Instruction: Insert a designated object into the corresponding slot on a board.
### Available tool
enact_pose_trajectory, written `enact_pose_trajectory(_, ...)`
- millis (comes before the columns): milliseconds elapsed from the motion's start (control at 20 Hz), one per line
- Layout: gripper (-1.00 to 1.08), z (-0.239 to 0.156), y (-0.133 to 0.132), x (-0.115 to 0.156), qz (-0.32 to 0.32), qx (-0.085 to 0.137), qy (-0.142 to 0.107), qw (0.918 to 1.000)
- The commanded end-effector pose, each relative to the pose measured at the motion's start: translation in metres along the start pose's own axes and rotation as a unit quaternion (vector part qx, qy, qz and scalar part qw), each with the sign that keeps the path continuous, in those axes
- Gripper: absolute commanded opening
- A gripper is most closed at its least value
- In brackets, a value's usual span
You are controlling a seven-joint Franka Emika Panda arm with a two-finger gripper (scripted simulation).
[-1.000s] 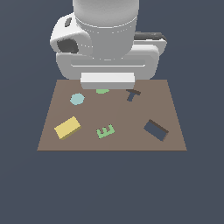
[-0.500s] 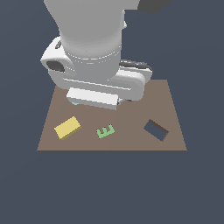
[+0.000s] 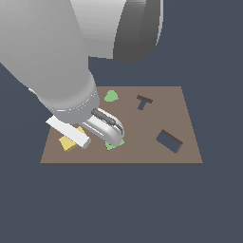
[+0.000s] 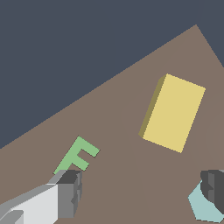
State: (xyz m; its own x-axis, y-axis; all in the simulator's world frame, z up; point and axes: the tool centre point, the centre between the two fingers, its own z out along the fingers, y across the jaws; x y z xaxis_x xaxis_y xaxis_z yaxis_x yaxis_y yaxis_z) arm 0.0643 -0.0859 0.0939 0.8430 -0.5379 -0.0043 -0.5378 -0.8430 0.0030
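In the wrist view the yellow block (image 4: 173,113) lies flat on the brown board (image 4: 127,140), ahead of my gripper (image 4: 142,189). The gripper is open and empty, with its two dark fingertips (image 4: 70,192) wide apart and above the board. In the exterior view the arm hides most of the yellow block (image 3: 68,143) near the left of the board (image 3: 142,154). The dark blue-grey rectangular slot (image 3: 169,141) sits on the board's right side, far from the block. My fingers are hidden behind the arm in the exterior view.
A green E-shaped piece (image 4: 78,155) lies near one fingertip and also shows in the exterior view (image 3: 114,144). A pale teal octagon (image 4: 204,206) lies under the other fingertip. A dark T-shaped recess (image 3: 144,101) and a small green shape (image 3: 111,96) sit at the board's far side.
The arm has swung down and toward the exterior view's left. It now looms over the board's left part and covers most of the yellow block and the teal octagon.
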Motion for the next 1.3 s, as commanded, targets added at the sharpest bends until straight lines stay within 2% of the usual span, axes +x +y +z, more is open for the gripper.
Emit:
enact_pose_trajectory(0, 1.0, 0.011, 0.01, 0.014, 0.046, 0.0, 0.001, 0.9989)
enact_pose_trajectory(300, 1.0, 0.031, 0.031, 0.034, 0.127, 0.001, 0.002, 0.9919)
enact_pose_trajectory(550, 1.0, 0.041, 0.043, 0.043, 0.166, 0.002, 0.002, 0.9861)
enact_pose_trajectory(1250, 1.0, 0.062, 0.047, 0.045, 0.179, 0.002, 0.002, 0.9839)
